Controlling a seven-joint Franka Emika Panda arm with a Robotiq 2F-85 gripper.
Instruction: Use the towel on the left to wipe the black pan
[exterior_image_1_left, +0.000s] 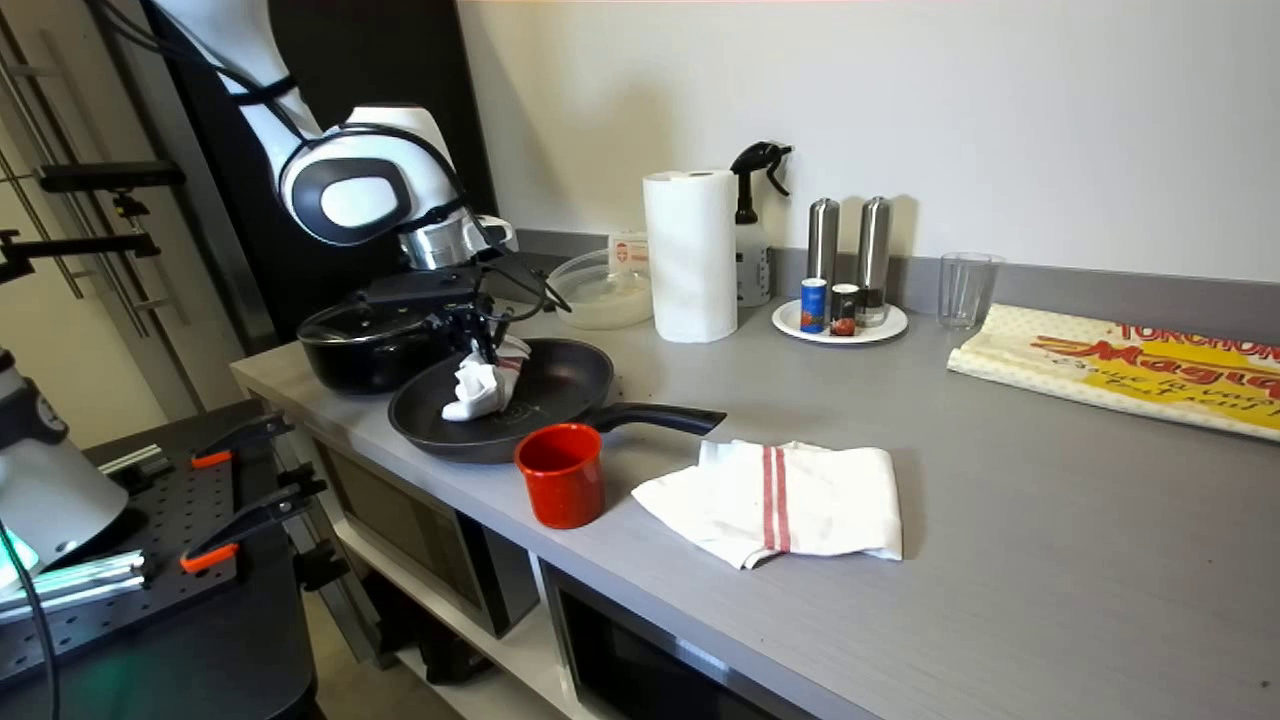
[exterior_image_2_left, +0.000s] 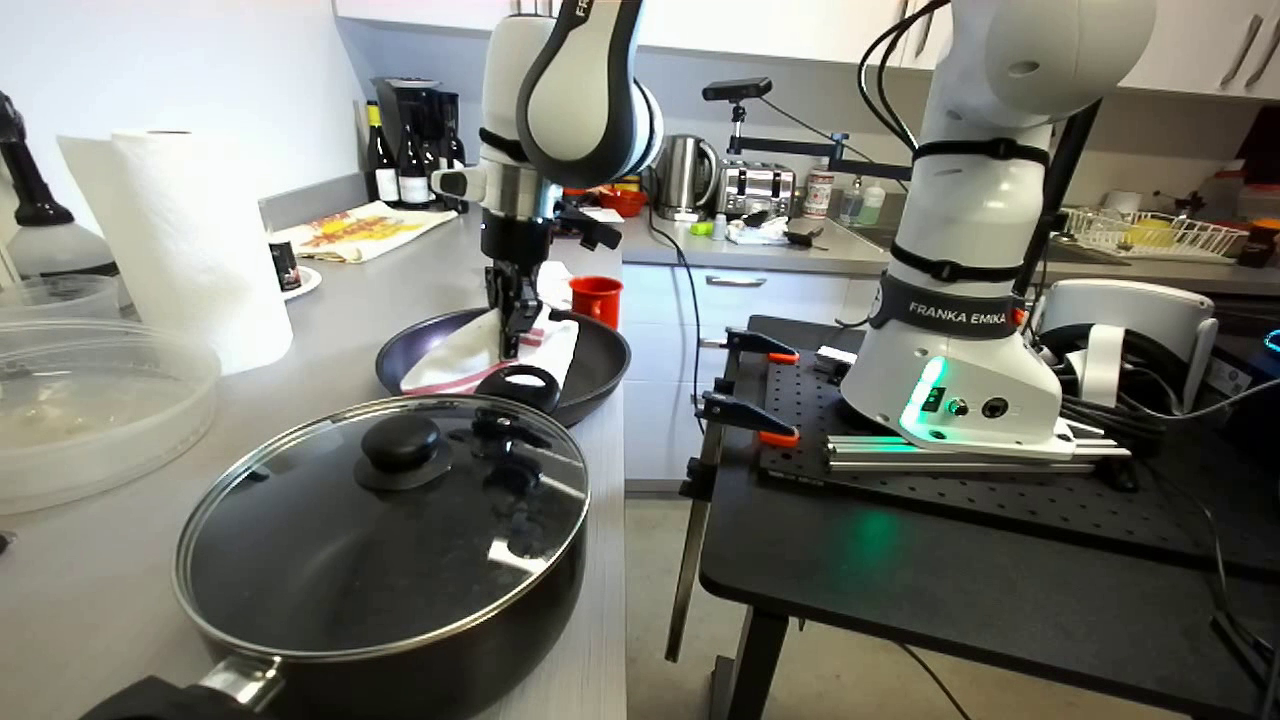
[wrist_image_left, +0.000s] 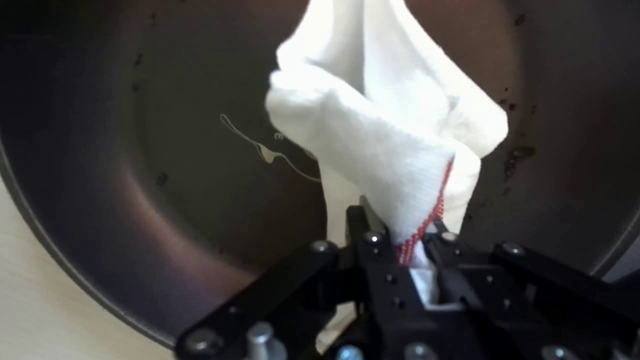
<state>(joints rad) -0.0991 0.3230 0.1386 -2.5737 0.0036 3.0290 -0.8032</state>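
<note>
The black pan (exterior_image_1_left: 572, 368) lies on the counter in both exterior views (exterior_image_2_left: 602, 362). In the wrist view its dark inside (wrist_image_left: 200, 150) carries small crumbs (wrist_image_left: 520, 152) and a thin pale thread (wrist_image_left: 267, 155). A white towel with red stripes (exterior_image_1_left: 478, 390) is bunched inside the pan; it also shows in an exterior view (exterior_image_2_left: 545, 350) and the wrist view (wrist_image_left: 365, 120). My gripper (wrist_image_left: 401, 220) points down over the pan, shut on the towel, with a fold between its fingers. Part of the towel is hidden behind the fingers.
A red mug (exterior_image_1_left: 562, 485) stands close by the pan's handle (exterior_image_1_left: 660, 416). A second folded white towel (exterior_image_1_left: 830, 500) lies on the counter. A lidded pot (exterior_image_2_left: 340, 550) stands beside the pan. A paper towel roll (exterior_image_1_left: 692, 255) and plastic container (exterior_image_2_left: 100, 430) stand behind.
</note>
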